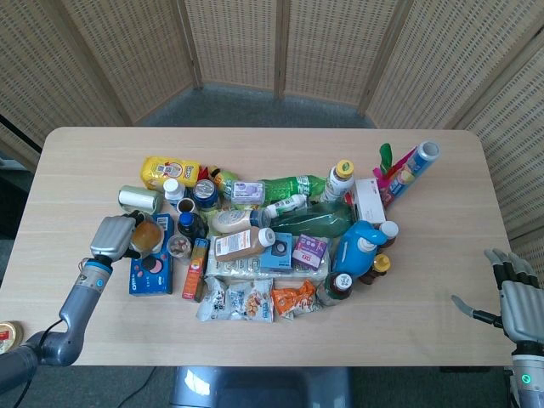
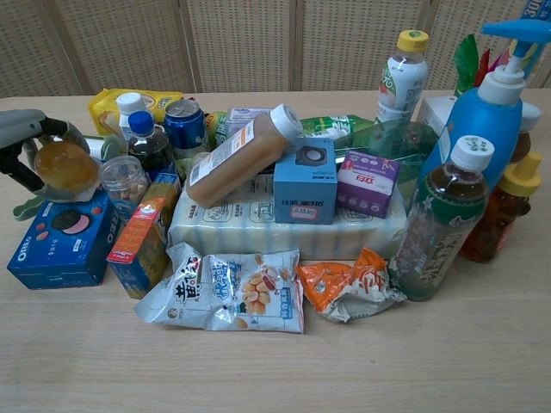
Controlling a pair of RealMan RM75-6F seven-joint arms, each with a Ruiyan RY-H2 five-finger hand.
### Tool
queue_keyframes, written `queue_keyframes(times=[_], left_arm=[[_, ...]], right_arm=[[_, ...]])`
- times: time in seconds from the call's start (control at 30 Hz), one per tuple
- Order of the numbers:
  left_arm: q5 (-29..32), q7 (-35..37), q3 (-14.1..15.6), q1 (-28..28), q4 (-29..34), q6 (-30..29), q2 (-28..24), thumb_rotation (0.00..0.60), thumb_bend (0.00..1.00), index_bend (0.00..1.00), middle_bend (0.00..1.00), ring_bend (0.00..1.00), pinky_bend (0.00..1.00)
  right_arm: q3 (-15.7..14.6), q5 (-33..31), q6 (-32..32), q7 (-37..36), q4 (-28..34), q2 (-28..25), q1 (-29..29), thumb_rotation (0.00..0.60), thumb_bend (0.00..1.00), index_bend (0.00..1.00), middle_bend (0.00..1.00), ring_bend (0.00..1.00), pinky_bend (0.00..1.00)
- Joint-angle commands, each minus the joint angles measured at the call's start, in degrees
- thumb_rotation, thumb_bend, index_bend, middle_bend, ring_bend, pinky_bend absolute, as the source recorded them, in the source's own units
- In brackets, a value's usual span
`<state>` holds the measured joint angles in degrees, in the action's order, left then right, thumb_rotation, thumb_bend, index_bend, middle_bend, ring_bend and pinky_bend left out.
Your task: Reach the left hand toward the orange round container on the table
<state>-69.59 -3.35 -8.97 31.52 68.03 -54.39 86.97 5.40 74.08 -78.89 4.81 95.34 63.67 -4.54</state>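
Observation:
The orange round container (image 1: 147, 235) (image 2: 60, 167) is a translucent amber ball-shaped tub at the left end of the pile, over the blue Oreo box (image 1: 150, 267) (image 2: 60, 240). My left hand (image 1: 111, 236) (image 2: 23, 131) grips it from the left, fingers curled over its top and a thumb on its near side. The container looks slightly raised off the box. My right hand (image 1: 513, 295) is over the table's right front corner, fingers spread, holding nothing; the chest view does not show it.
Close by the container stand a clear jar (image 2: 125, 183), a dark cola bottle (image 2: 149, 138), a blue can (image 2: 184, 121) and a silver can (image 1: 139, 200). An orange box (image 2: 144, 234), snack bags (image 2: 231, 294) and many bottles fill the table middle.

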Motion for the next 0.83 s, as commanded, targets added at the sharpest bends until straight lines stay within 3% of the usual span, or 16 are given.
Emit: queue_keyframes(times=[0.03,0.53,0.83], left_arm=[[-0.87,1.64,-0.49,-1.10,2.58,-2.42,-2.25,0.600,0.30,0.68,0.64,0.90,0.46],[-0.53,5.24,-7.67,-5.03,26.53,-12.78,-21.05,0.600,0.30,0.68,0.65,0.90,0.45],[0.96,6.26,-9.86,-5.77,32.76,-15.02,-25.39,0.600,0.30,0.68,0.65,0.89,0.45]], right_arm=[[-0.05,0.06,0.26,-0.17,-0.25,0.23,-0.11,0.276,0.00,0.00,0.00,0.00,0.00],[-0.82,1.76,1.44,-3.06,-3.02,2.91,-0.53,0.283,0.00,0.00,0.00,0.00,0.00],[-0.63,1.87,2.57,-4.20,-4.81,4.29,-1.23,0.282,0.00,0.00,0.00,0.00,0.00]])
